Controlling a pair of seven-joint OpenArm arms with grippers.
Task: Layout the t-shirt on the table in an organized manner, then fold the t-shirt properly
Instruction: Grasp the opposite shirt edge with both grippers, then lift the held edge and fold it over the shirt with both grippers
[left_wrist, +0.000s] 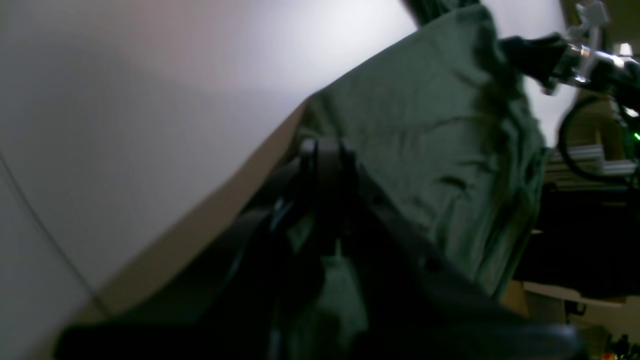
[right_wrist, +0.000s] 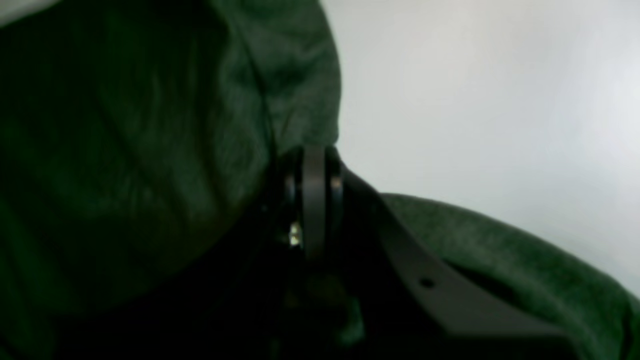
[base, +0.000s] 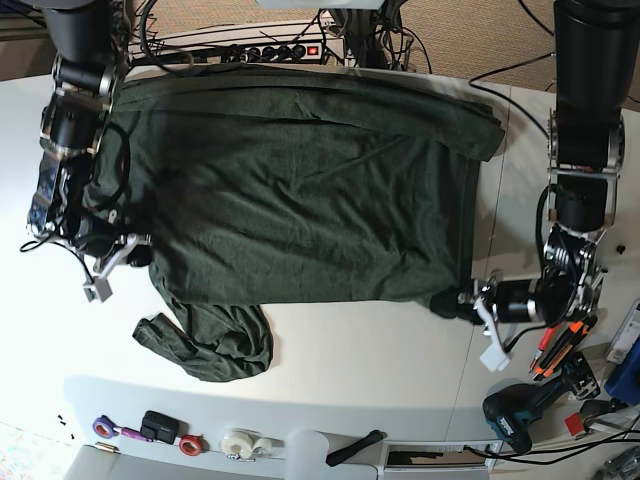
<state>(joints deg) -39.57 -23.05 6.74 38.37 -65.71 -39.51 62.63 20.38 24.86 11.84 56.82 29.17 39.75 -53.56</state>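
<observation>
**Both tools pinching shirt edges**

T-shirt (base: 300, 190) lies spread across the white bench (base: 370, 350), one sleeve bunched at its near corner. Left tool (base: 452, 300) is clamped on the shirt's lower corner; right tool (base: 140, 258) is clamped on the opposite edge.

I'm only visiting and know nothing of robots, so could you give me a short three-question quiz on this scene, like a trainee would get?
1. True or false: both pincers are shut on the t-shirt.
2. Which sleeve lies crumpled on the table, off the body's lower edge in the base view?
A. the one nearer the right pincer
B. the one nearer the left pincer
3. Fill in: the t-shirt's colour is dark ____.

Key: 1 true; 2 A; 3 green.
</observation>
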